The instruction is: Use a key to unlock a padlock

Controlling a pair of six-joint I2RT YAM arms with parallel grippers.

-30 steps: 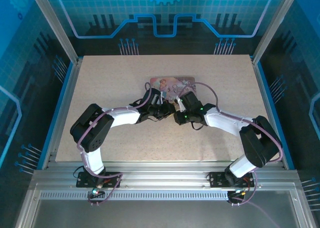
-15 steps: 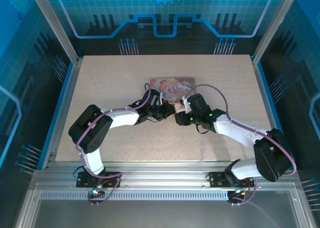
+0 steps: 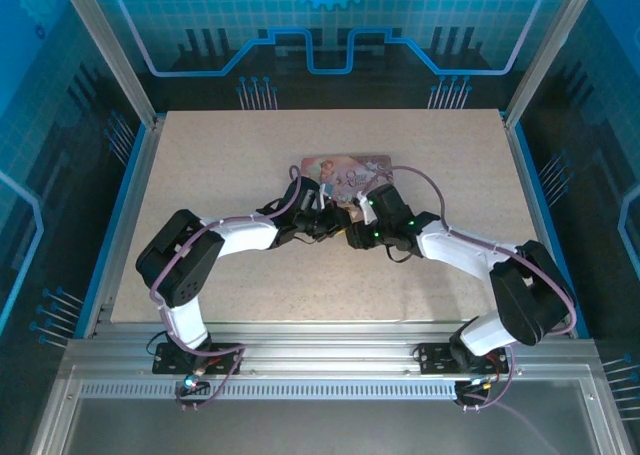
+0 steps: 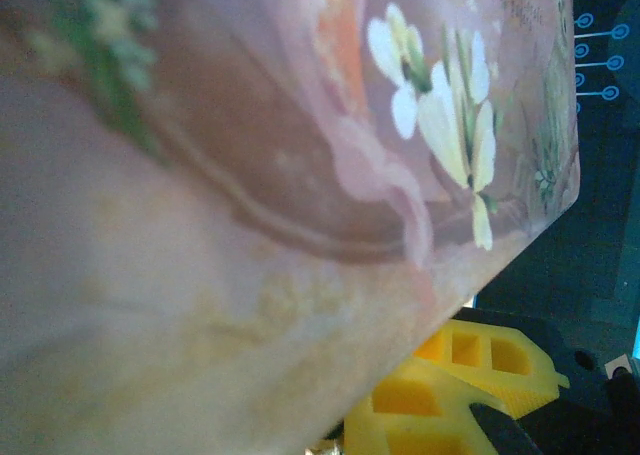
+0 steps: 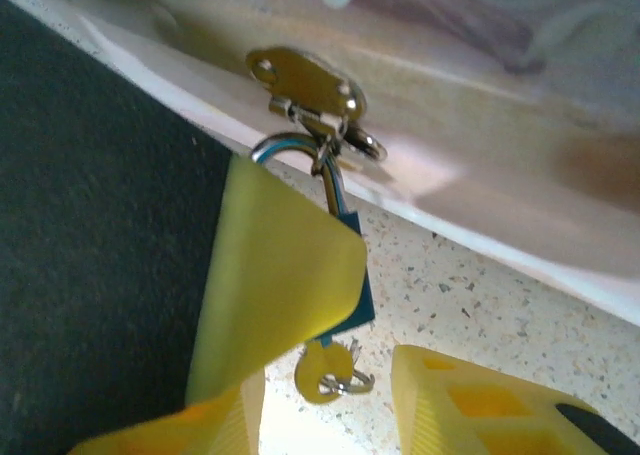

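Blue printed panels w/ aluminium posts are standing around a beige speckled tabletop (image 3: 230, 155), which is looking matte and stone-like. On it a pink illustrated box (image 3: 345, 165) is lying flat near the far edge, approx. at mid-width; its surface is glossy, w/ flowers and figures printed on it. Both arms are reaching to the box's near side, and their grippers are sitting close to each other.

As for the right gripper (image 3: 352, 215), its jaws are standing moderately open and are not clamping anything. In the right wrist view one yellow plastic finger (image 5: 280, 275) is covering most of the padlock (image 5: 361, 297); touching it or only in front, I cannot tell. That finger is the left gripper's; both right gripper fingers are staying apart, w/ bare tabletop between. The padlock is small, w/ a bluish body and a thin curved silver shackle. It is hanging from the ring of a shiny gold-coloured oval hasp (image 5: 305, 83) on the box's near side. The key (image 5: 322, 375) is sitting at the padlock's lower end, tiny, looking yellowish in this light, w/ a small wire ring; inside the keyhole or not, I cannot tell.

As for the left gripper (image 3: 322, 218), in the left wrist view the box's picture side is lying very near and blurred. Yellow hollow-celled fingers (image 4: 490, 360) are showing by its edge. These jaws are nearly closed.
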